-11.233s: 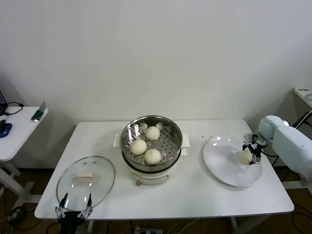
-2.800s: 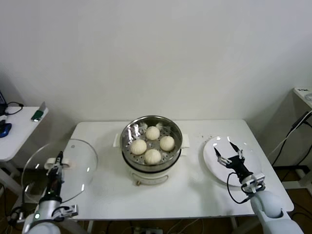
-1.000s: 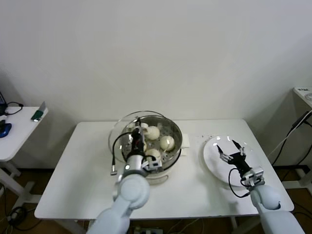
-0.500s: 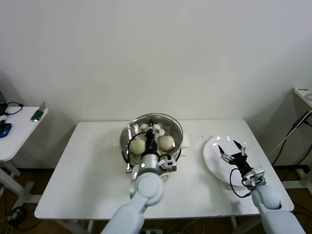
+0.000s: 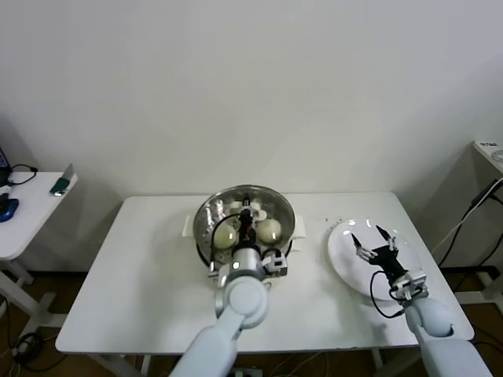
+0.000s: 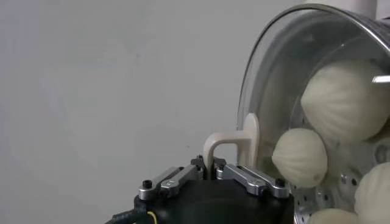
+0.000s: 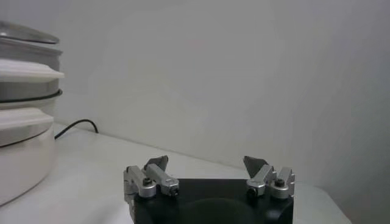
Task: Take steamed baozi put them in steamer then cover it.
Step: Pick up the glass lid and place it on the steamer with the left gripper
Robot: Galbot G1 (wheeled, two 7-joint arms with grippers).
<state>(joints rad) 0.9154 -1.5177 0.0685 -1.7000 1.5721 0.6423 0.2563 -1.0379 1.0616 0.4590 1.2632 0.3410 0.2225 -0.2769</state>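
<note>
The steel steamer [image 5: 206, 239] stands on its white pot base at the table's middle. The clear glass cover [image 5: 271, 206] lies over it. My left gripper [image 5: 246, 217] is above the steamer's centre, shut on the cover's cream bar handle [image 6: 234, 141]. The steamed baozi [image 5: 226, 234] [image 5: 269, 229] show through the glass, several of them in the left wrist view [image 6: 346, 100] [image 6: 301, 157]. My right gripper [image 5: 375, 242] is open and empty over the white plate [image 5: 346, 263]. In the right wrist view the open gripper [image 7: 207, 163] shows with the steamer [image 7: 21, 82] at the left edge.
The white table [image 5: 134, 298] holds the pot in the middle and the bare plate at the right. A small side table [image 5: 23, 212] with a few items stands at far left. A wall runs close behind.
My left gripper has carried the cover to the right, from off-centre at the steamer's left to over its centre. The right gripper has stayed open over the plate.
</note>
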